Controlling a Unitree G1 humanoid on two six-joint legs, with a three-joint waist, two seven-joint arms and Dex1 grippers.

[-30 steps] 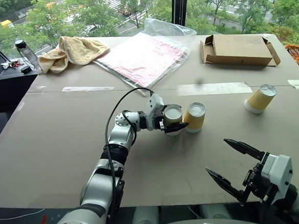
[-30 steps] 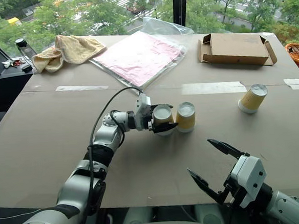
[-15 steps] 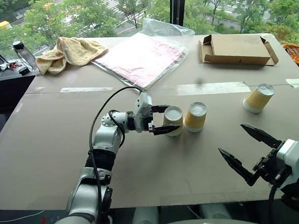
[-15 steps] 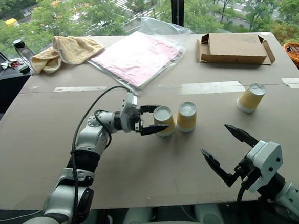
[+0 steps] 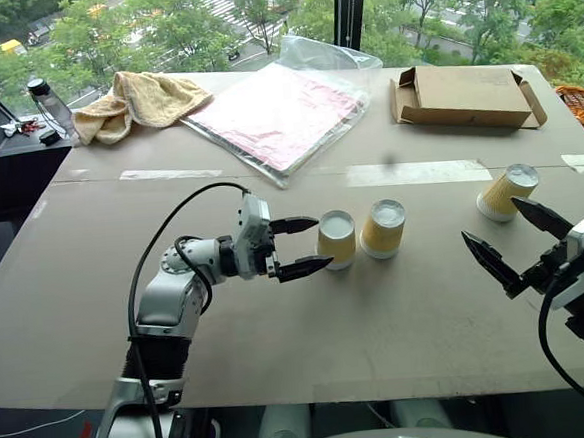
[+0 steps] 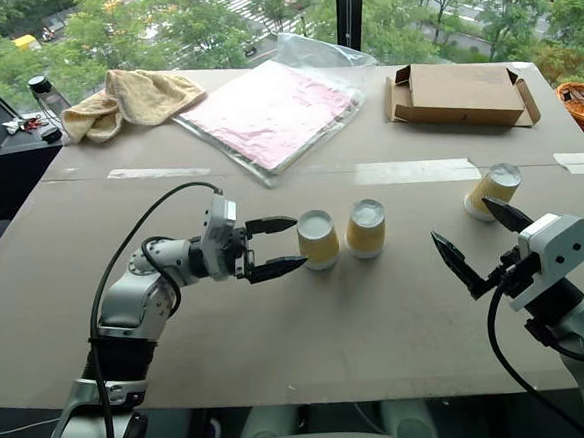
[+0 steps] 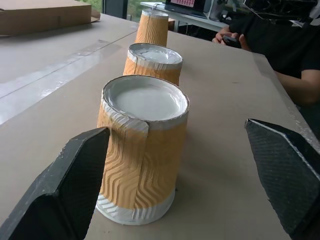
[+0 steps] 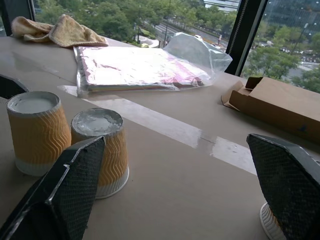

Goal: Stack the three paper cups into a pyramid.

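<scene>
I am working on the base row of the pyramid: two cups are standing upside down side by side in the middle of the table (image 5: pixel 99 323), and the third is waiting off to my right, so I judge the next job to be fetching it and setting it across the pair.

Nearest to me, my right gripper (image 5: pixel 520 248) is hovering above the table's near right part, fingers spread as wide as they go, carrying nothing. It is sitting just short of the third cup (image 5: pixel 508 193), which is standing straight, base up. For the next move I am expecting to reach slightly further, bracket that cup's ribbed wall, close gently so the paper does not crush, then lift it above the pair.

A little further in, my left gripper (image 5: pixel 304 245) is pointing level toward the left cup (image 5: pixel 336 239), fingers fully apart, empty. From my left wrist the cup is standing between the fingertips with a gap on the right side only; one finger (image 7: pixel 75 185) is looking very close to the wall, and I cannot tell whether it is touching. The middle cup (image 5: pixel 382 229) is standing just beside the left one, nearly touching.

Beyond lie a pink packet in plastic (image 5: pixel 280 112), a yellow towel (image 5: pixel 138 99) and a flat cardboard box (image 5: pixel 464 97).
</scene>
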